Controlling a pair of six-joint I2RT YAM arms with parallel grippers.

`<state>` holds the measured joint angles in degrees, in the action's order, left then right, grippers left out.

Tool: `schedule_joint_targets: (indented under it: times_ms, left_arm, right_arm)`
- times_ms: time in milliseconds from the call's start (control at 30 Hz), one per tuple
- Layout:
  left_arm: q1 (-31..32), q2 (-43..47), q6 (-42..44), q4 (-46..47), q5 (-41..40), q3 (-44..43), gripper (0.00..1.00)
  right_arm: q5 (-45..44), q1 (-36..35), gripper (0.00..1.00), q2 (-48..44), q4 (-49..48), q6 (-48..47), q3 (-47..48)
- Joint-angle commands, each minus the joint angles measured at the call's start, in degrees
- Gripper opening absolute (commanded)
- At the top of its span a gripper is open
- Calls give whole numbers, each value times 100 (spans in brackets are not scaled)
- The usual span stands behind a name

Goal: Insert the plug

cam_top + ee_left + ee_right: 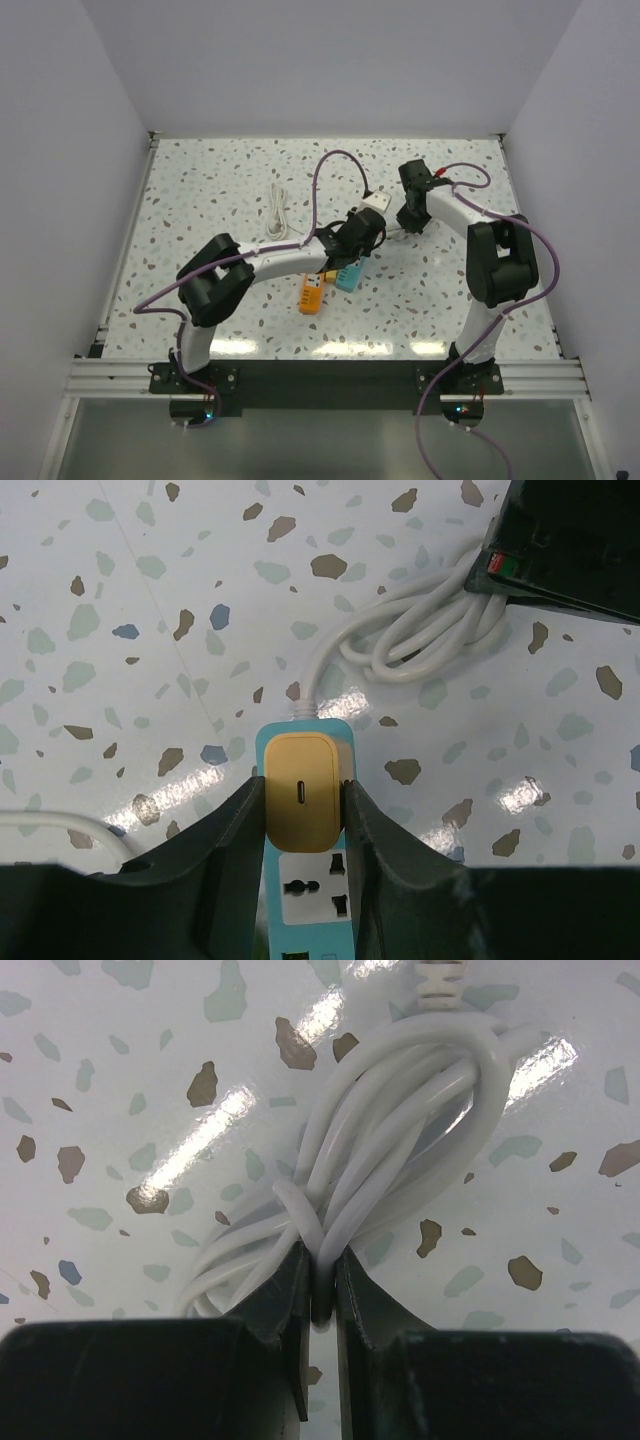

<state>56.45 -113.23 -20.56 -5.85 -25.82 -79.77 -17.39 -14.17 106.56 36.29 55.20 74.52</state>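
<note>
The yellow-tan plug [303, 792] is clamped between the two dark fingers of my left gripper [303, 798], its small slot facing the camera. It sits over the cord end of a teal power strip [312, 905], just above a free white socket. How deep it is seated cannot be told. From above, the left gripper [357, 237] covers the plug, with the teal strip [351, 275] below it. My right gripper [321, 1272] is shut on a strand of the strip's white coiled cable [400, 1120], a little beyond the strip [409, 216].
An orange power strip [312, 293] lies next to the teal one. A loose white cable [279, 213] lies at the back left. White walls close in the speckled table [220, 180] on three sides.
</note>
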Motion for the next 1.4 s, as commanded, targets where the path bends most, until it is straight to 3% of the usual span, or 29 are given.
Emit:
schedule_joint_targets:
  times_ms: [0, 1133, 1267, 1367]
  left_arm:
    - [138, -164, -159, -285, 42, 93, 0]
    - [842, -1070, 157, -637, -160, 260, 0]
    - [833, -824, 342, -506, -203, 260, 33]
    - [781, -762, 447, -636, -335, 33, 46]
  right_arm:
    - [86, 29, 0, 93, -193, -18, -25]
    - [60, 20, 0, -39, -290, -71, -272]
    - [51, 38, 0, 13, -202, -53, -87]
    - [43, 38, 0, 49, -175, -36, 45]
